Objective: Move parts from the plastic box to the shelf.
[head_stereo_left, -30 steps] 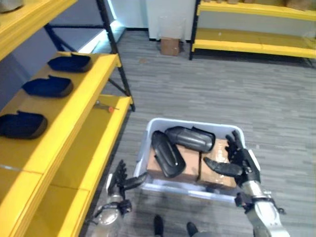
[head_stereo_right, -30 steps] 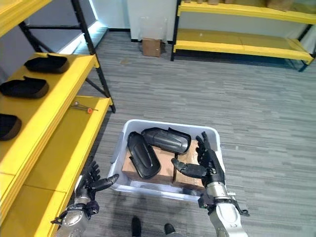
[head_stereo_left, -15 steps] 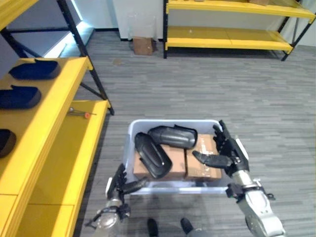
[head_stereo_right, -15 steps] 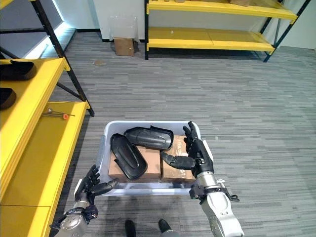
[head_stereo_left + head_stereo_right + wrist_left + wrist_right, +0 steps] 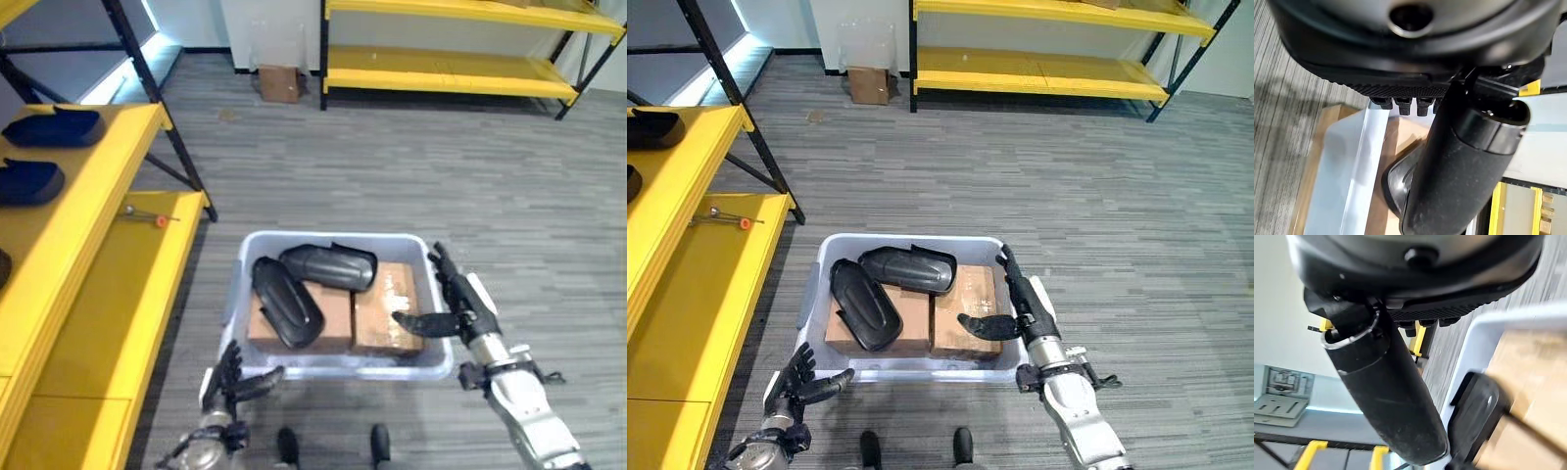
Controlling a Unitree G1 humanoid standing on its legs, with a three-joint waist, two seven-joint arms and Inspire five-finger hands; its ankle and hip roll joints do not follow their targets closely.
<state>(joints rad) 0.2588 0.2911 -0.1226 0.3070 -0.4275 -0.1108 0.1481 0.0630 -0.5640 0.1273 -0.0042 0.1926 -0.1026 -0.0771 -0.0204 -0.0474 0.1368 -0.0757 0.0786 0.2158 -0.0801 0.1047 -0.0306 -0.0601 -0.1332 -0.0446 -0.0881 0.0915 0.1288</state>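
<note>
- The white plastic box [image 5: 245, 269] sat on the grey floor, just right of the yellow shelf [image 5: 93, 245].
- Inside it, two cardboard cartons [image 5: 387, 308] lay side by side, with two black moulded parts on top: one part [image 5: 287, 302] lay slantwise at the left, the other [image 5: 328, 265] lay across the far side, and the two touched.
- Three further dark parts [image 5: 29, 181] rested on the shelf's upper tier at far left.
- A small tool with an orange tip [image 5: 147, 216] lay on the lower tier.
- The right hand [image 5: 458, 305] stood at the box's right rim, fingers straight and spread, thumb reaching over the right carton; it held nothing.
- The left hand [image 5: 233, 377] hung at the box's near left corner, fingers spread, empty.
</note>
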